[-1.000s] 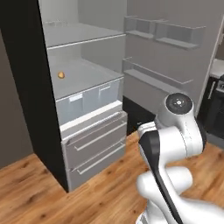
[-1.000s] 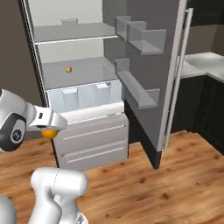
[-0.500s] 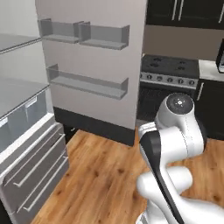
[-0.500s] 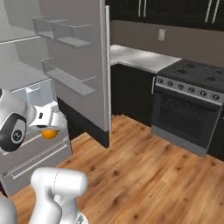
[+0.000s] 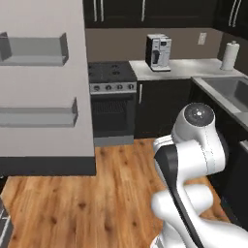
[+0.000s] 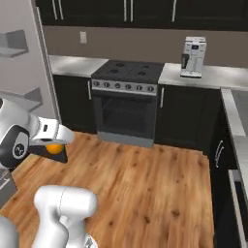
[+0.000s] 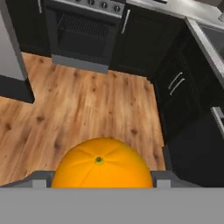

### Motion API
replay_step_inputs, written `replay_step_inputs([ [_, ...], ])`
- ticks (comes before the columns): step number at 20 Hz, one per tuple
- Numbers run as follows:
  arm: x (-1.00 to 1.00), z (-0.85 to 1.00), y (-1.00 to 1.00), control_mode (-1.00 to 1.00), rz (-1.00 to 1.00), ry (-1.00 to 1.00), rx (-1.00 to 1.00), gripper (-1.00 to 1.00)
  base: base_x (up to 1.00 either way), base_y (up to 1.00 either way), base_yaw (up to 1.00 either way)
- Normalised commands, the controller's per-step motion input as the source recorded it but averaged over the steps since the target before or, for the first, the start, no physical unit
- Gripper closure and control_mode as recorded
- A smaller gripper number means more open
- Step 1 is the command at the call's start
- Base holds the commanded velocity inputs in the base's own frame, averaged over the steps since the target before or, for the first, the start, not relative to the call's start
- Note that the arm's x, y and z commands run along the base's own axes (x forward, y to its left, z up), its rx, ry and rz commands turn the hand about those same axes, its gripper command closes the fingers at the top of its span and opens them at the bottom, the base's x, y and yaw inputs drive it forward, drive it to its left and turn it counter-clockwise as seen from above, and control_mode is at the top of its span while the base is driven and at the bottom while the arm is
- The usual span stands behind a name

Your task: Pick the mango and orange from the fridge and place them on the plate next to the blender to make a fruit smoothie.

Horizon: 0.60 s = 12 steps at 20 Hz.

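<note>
One round, uniformly bright orange fruit, the orange (image 7: 102,164), is held clenched between the two dark fingertips (image 7: 162,177) of the hand (image 6: 53,148), as the hand view shows; in the right base view it is seen as an orange spot tucked under the white wrist. From the fruit outward, warm plank floor (image 7: 78,105) lies beneath and ahead of the hand. Further ahead of the hand a black oven with a silver control strip (image 6: 127,110) is set into dark lower cabinets (image 7: 144,41). Off to the hand's right a pale grey surface (image 6: 213,76) carries a silver-and-black coffee machine (image 6: 193,57), and a white paper towel roll (image 5: 229,55) stands in the left base view. The pale grey fridge door with clear shelf bins (image 5: 43,82) stands open at the hand's left.

The step in hand is judged to be the carry toward the plate; neither plate nor blender can be pointed out here. The carry is best done with the grip kept firm and the wrist level, since a smooth ball can be rolled out by a jerk. The arm should be kept tucked so that the open door is cleared.
</note>
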Motion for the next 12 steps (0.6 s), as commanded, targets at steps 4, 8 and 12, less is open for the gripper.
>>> replay_step_inputs([
  [4,0.0,0.0,0.0,1.0,0.0,0.0,0.0,1.0,0.08,0.0,-0.73],
  [8,0.0,0.0,0.0,1.0,0.0,0.0,0.0,1.0,0.13,0.0,-0.73],
  [12,0.0,0.0,0.0,1.0,0.0,0.0,0.0,1.0,0.21,0.0,-0.69],
])
